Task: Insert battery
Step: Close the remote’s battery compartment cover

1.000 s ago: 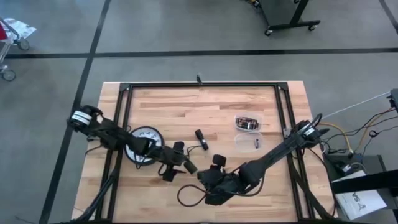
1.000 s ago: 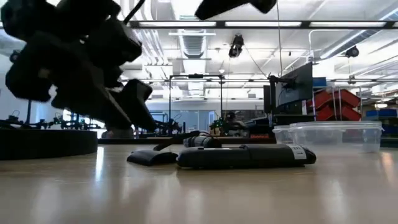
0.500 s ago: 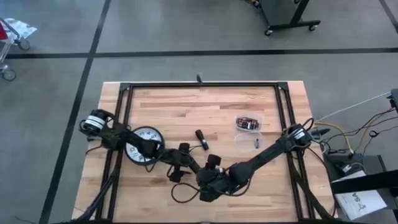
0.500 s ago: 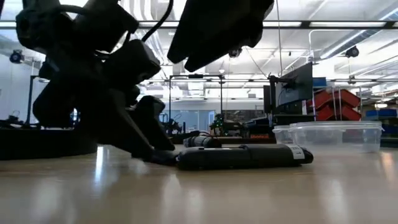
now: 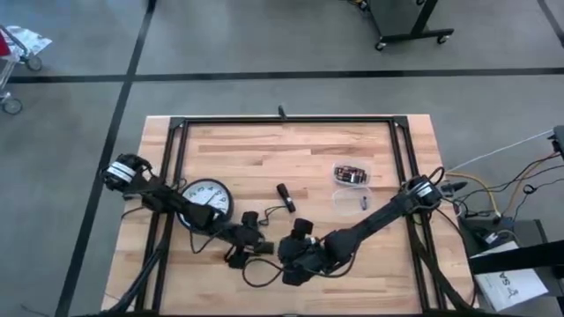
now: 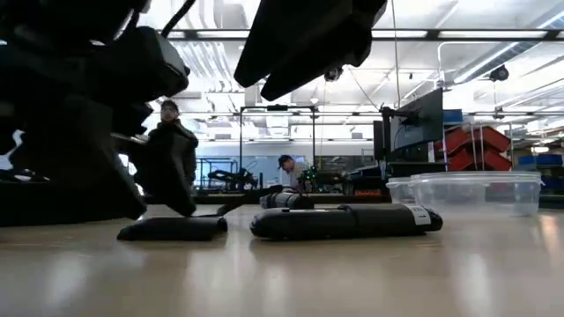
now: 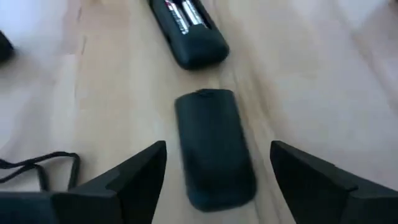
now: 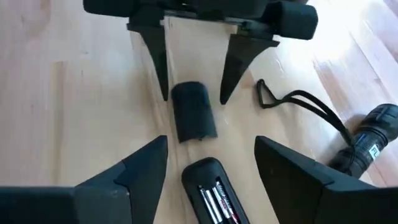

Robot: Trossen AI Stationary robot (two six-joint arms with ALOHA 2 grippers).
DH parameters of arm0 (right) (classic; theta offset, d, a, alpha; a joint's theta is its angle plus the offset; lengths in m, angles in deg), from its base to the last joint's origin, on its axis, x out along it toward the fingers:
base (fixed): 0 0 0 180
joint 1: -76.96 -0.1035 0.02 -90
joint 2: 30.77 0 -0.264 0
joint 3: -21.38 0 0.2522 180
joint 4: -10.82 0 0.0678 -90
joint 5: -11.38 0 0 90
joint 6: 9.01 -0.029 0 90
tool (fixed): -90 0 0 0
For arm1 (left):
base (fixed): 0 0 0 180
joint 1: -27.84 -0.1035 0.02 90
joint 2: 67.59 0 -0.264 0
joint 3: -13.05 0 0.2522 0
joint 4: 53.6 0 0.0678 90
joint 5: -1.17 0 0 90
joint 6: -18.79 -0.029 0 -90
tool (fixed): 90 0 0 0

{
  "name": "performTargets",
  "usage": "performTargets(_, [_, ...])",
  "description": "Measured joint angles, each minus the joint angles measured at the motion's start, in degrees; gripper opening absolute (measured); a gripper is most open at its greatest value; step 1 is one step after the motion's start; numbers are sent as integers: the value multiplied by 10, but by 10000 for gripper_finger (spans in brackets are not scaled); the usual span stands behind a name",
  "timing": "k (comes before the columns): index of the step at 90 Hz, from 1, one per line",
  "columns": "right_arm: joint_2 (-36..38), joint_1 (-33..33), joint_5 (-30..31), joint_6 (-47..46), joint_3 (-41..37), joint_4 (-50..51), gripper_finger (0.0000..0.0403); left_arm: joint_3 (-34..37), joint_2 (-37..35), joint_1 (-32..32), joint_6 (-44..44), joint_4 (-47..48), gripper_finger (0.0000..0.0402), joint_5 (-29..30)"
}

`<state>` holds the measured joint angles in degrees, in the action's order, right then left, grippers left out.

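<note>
Now left pincer (image 8: 193, 59) open astride batt cover (image 7: 214, 147) (remote (image 7: 186, 28) beside).

The left pincer (image 5: 262, 247) has withdrawn from the remote (image 6: 345, 221) toward the left table edge, fingers spread. The battery cover (image 6: 173, 229) now lies apart from the remote, between those fingers. The right pincer (image 5: 284, 250) has advanced leftward over the remote.
</note>
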<state>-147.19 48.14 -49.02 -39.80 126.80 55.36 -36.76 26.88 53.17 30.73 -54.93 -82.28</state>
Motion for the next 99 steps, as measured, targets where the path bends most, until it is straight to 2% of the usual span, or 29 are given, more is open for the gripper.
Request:
performTargets(21, [0, 0, 0, 3, 0, -3, 212, 11, 4, 8, 41, -6, 270, 26])
performTargets(34, [0, 0, 1, 3, 0, -2, 211, 21, 15, 40, 47, -44, 270, 88])
performTargets(53, [0, 0, 5, 5, 1, -3, 224, 43, 58, 87, 37, -163, 270, 177])
performTargets(83, [0, 1, 5, 14, 1, -20, 235, 47, 167, 81, 36, -332, 270, 189])
performTargets(99, [0, 1, 5, 14, 1, -22, 225, 47, 177, 80, 36, -347, 270, 188])
